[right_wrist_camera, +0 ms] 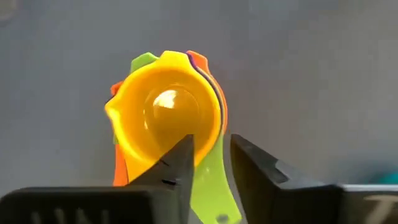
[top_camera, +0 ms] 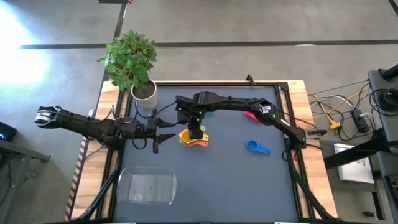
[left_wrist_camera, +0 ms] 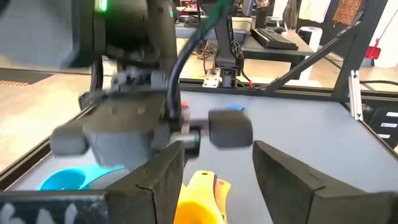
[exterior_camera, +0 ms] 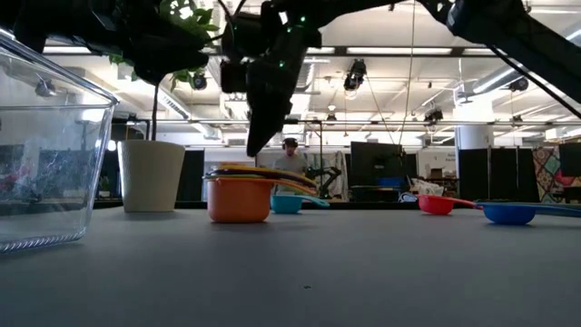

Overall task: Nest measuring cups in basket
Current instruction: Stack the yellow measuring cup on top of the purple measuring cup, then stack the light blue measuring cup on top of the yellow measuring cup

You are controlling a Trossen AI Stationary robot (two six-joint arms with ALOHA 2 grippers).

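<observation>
A nested stack of cups (top_camera: 194,139) stands upright on the dark mat, yellow on top with green, purple and orange beneath (right_wrist_camera: 165,118). My right gripper (right_wrist_camera: 211,155) hangs open over it, fingers pointing down; the low view shows its tip (exterior_camera: 256,145) just above the stack (exterior_camera: 241,195). The stack's green handle (right_wrist_camera: 211,186) shows below the gap between the fingers. My left gripper (top_camera: 155,142) is open to the left of the stack, apart from it. The dark blue cup (top_camera: 257,147), red cup (top_camera: 252,115) and light blue cup (left_wrist_camera: 65,180) lie loose on the mat.
The clear basket (top_camera: 148,186) sits near the table's front left, close to the low camera (exterior_camera: 45,163). A white plant pot (top_camera: 144,93) stands at the far left behind the left arm. Open mat lies between the stack and the basket.
</observation>
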